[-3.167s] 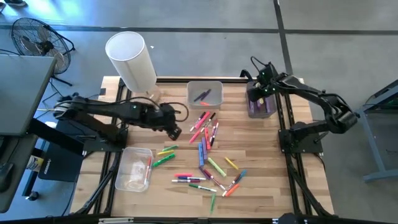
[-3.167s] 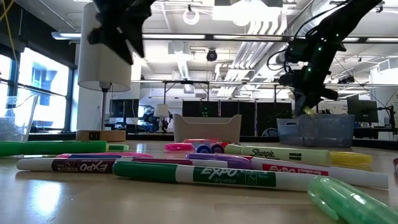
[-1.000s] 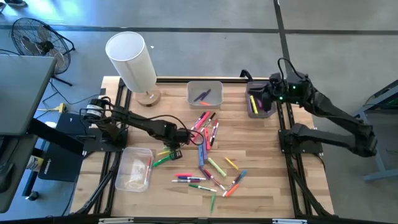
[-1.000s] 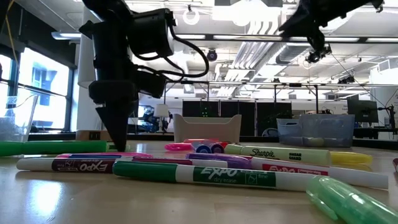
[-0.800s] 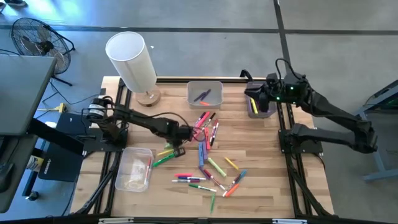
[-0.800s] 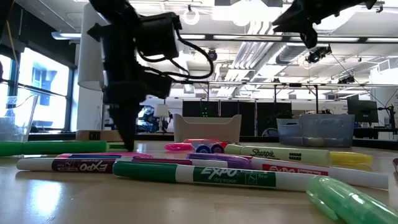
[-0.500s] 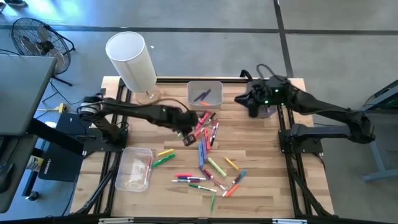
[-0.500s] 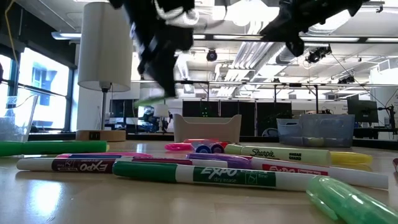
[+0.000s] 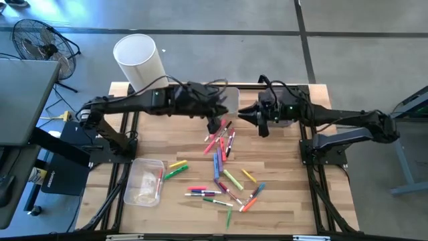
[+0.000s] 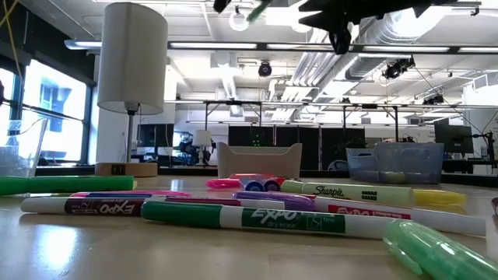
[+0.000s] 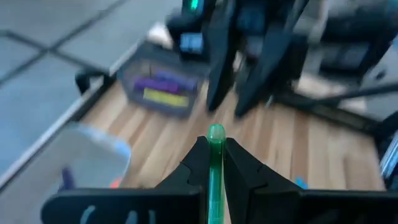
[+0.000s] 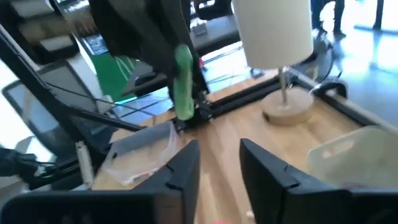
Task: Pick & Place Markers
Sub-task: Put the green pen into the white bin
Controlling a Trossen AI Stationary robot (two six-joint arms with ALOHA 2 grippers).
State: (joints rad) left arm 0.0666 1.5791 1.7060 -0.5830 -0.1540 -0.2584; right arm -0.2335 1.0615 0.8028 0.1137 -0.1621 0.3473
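Many coloured markers (image 9: 224,164) lie loose on the wooden table's middle and near part, and fill the low view's foreground (image 10: 233,211). My left gripper (image 9: 215,122) is high over the far middle of the table, shut on a green marker (image 11: 215,168). My right gripper (image 9: 242,115) stands open just to its right, level and pointing at it with nothing between the fingers (image 12: 267,171). Straight ahead of those fingers is the green marker (image 12: 183,81). My left gripper pinches the green marker between its two fingers. The marker lies along the fingers, and its rounded end (image 11: 216,132) sticks out past the fingertips toward my right gripper. The marker is lifted clear of the table, high above the other markers.
A white lamp (image 9: 140,63) stands at the far left corner. A clear bin (image 9: 144,182) sits near left. Another bin (image 9: 231,97) at the far middle lies partly under my left arm. A third bin (image 11: 158,93) holds purple and yellow markers at the far right.
My left gripper has risen from the table with the green marker and gone toward the far edge and the right, tipping from pointing down to nearly level. My right gripper has swung from over the far right bin toward the table's middle, facing my left gripper.
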